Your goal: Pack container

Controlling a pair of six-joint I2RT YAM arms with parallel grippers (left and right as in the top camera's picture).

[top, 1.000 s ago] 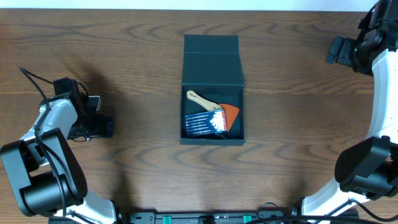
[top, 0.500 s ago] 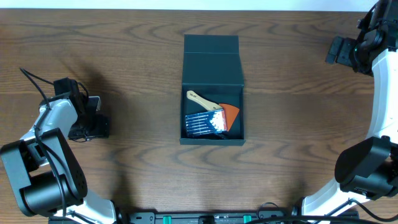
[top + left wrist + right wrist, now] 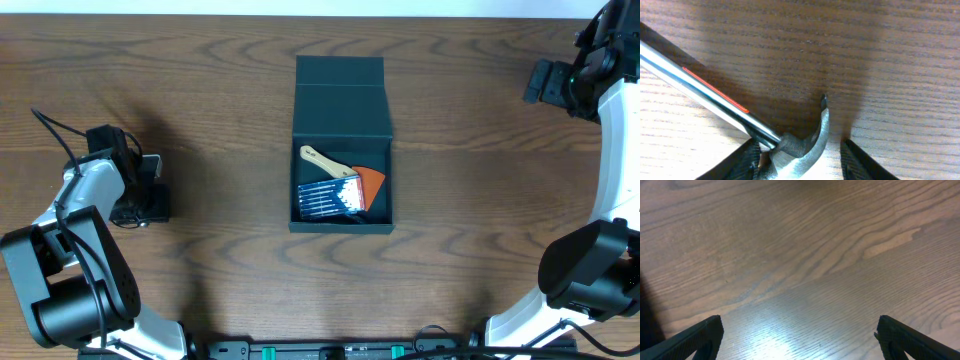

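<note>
The container (image 3: 341,226), a dark box, sits mid-table with its flap lid (image 3: 341,108) folded back. Inside lie a wooden-handled brush with orange bristles (image 3: 366,184) and a blue packet (image 3: 327,198). At the left edge of the table my left gripper (image 3: 152,204) is low over the wood. In the left wrist view a hammer (image 3: 801,145) with a steel shaft and red stripe lies with its claw head between my left gripper's (image 3: 800,169) jaws. The left finger is against the head; a gap remains at the right finger (image 3: 862,162). My right gripper (image 3: 802,345) is open over bare wood.
The right arm (image 3: 560,80) hangs at the far right corner, away from the box. Wood-grain table (image 3: 220,80) surrounds the box on all sides. A black cable (image 3: 55,130) loops by the left arm.
The left gripper's jaws have drawn inward around the hammer head. The box, its contents and the right arm have not moved.
</note>
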